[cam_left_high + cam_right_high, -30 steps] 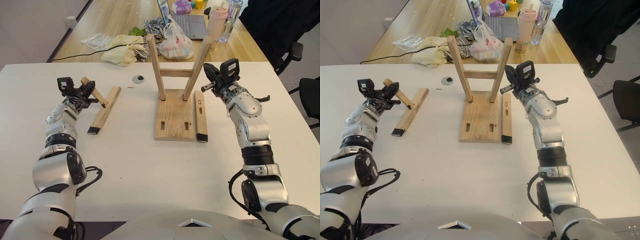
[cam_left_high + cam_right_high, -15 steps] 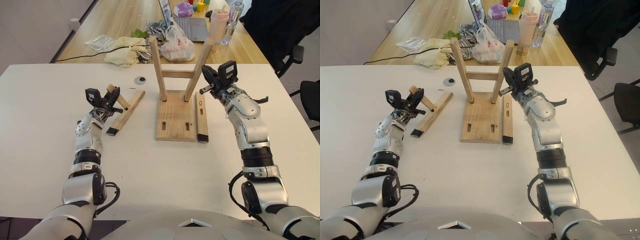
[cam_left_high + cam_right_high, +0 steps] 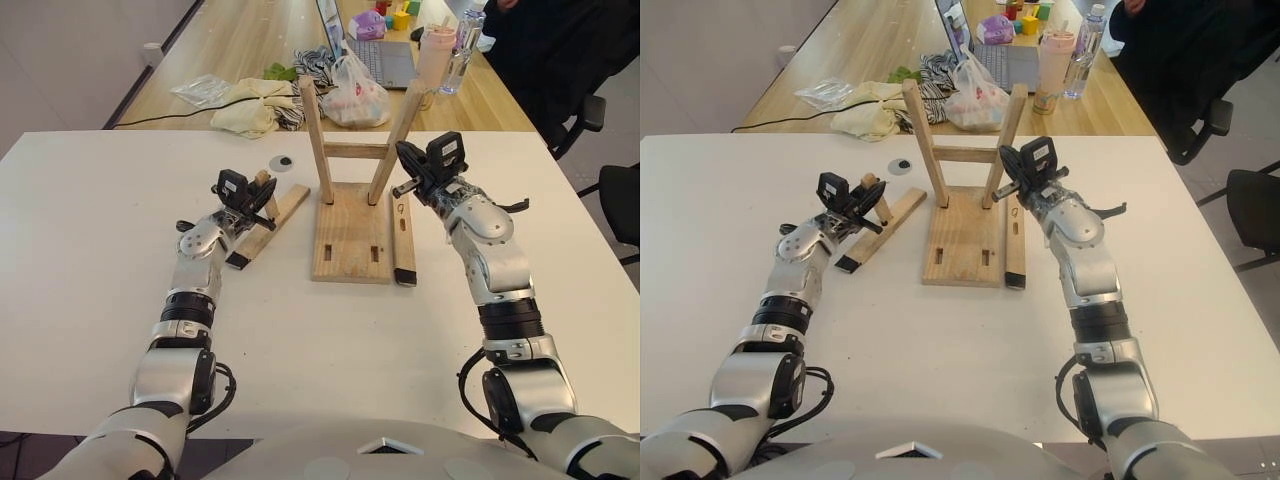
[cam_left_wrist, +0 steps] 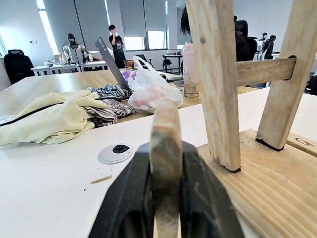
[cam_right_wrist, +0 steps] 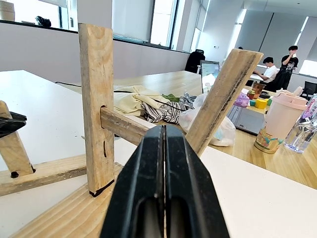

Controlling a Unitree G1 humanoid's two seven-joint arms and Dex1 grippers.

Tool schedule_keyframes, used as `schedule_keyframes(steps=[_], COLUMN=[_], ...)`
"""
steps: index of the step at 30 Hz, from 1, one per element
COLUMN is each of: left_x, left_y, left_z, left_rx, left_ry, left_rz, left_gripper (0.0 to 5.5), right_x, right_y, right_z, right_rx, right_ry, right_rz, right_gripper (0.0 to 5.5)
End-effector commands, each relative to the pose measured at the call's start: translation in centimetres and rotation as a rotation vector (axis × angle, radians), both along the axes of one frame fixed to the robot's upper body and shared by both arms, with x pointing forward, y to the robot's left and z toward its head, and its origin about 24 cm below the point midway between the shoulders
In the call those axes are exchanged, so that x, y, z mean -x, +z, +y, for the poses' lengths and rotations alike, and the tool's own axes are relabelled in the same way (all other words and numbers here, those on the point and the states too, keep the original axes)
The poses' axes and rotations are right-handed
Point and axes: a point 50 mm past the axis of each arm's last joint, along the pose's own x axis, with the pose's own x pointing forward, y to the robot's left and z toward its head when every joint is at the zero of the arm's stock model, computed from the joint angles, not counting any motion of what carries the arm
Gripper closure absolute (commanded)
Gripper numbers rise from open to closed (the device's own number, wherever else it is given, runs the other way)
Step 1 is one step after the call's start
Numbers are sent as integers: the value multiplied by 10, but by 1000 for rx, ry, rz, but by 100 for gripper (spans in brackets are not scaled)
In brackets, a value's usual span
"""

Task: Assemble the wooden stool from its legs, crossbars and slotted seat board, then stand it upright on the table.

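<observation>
The slotted seat board (image 3: pixel 350 235) lies flat on the white table. Two legs (image 3: pixel 314 135) (image 3: pixel 397 140) stand up from it, joined by a crossbar (image 3: pixel 352 148). A loose leg (image 3: pixel 402 238) lies along the board's right edge. Left of the board another leg (image 3: pixel 268 222) lies flat with a short crossbar (image 4: pixel 166 144) rising from it. My left gripper (image 3: pixel 252 192) is shut on that crossbar. Beside the right upright leg my right gripper (image 3: pixel 404 170) is shut with nothing between its fingers (image 5: pixel 148 168).
A round cable grommet (image 3: pixel 281 160) sits in the table behind the left leg. Beyond the table's far edge, a wooden table holds clothes (image 3: pixel 250 100), a plastic bag (image 3: pixel 355 92), a laptop (image 3: pixel 385 52) and a pink cup (image 3: pixel 432 45). A black chair (image 3: pixel 590 110) stands at the right.
My left arm has swung right, dragging the leg with its crossbar across the table up to the seat board. The right gripper has edged slightly left toward the upright leg.
</observation>
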Motion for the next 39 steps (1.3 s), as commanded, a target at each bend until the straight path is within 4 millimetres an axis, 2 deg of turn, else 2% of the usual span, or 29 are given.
schedule_keyframes(steps=[1,5,8,10,12,14,18,21,28,34,39], left_x=[49,26,13,14,24,33,50,49,41,46,56], left_y=[-82,-44,6,32,43,43,31,18,2,-12,-22], left_z=[20,30,39,42,50,57,69,77,79,85,96], left_rx=[-157,-247,-332,-370,-417,-430,-418,-413,-376,-420,-463], left_ry=[45,51,49,17,-13,-21,-24,4,-12,-28,-13], left_rz=[415,347,316,332,397,459,559,568,539,558,594], left_gripper=[463,404,350,316,290,260,209,167,163,243,321], right_x=[2,3,4,5,6,7,8,8,6,5,-3], right_y=[-2,-4,-4,-5,-6,-6,-8,-8,-6,-6,-2], right_z=[4,4,4,4,4,4,2,2,4,2,-9], right_rx=[-3,-3,-8,-11,-15,-19,-22,-20,-13,1,-82], right_ry=[2,-3,-10,-18,-26,-29,-40,-39,-23,-46,-136], right_rz=[13,17,17,17,17,17,20,21,18,14,31], right_gripper=[550,550,550,550,550,550,550,550,550,550,550])
